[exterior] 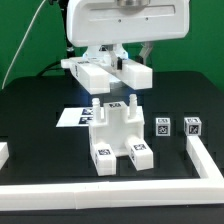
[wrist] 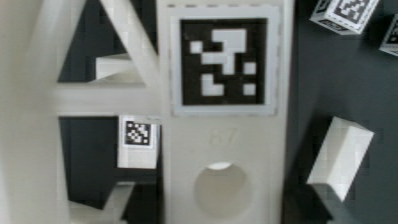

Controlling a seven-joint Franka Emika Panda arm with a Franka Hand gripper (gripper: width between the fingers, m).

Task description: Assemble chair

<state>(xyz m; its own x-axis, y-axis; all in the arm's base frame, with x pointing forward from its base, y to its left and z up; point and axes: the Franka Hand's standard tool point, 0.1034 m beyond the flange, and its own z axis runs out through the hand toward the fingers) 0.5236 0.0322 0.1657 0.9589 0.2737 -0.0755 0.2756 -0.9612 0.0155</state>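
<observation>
Mid-carry, the tool [exterior: 115,64], partly closed, clamps the cross-braced frame [exterior: 95,72] above the surface [exterior: 30,120]; the next move is likely aligning it over the pegged chair base [exterior: 120,138].

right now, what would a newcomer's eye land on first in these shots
First the big white gripper at the top of the exterior view, which seems to hold a white frame piece above the black table. In the wrist view that piece's black-and-white tag dominates. Below the gripper a pegged chair part stands mid-table, with two small tagged blocks to the exterior view's right.
</observation>
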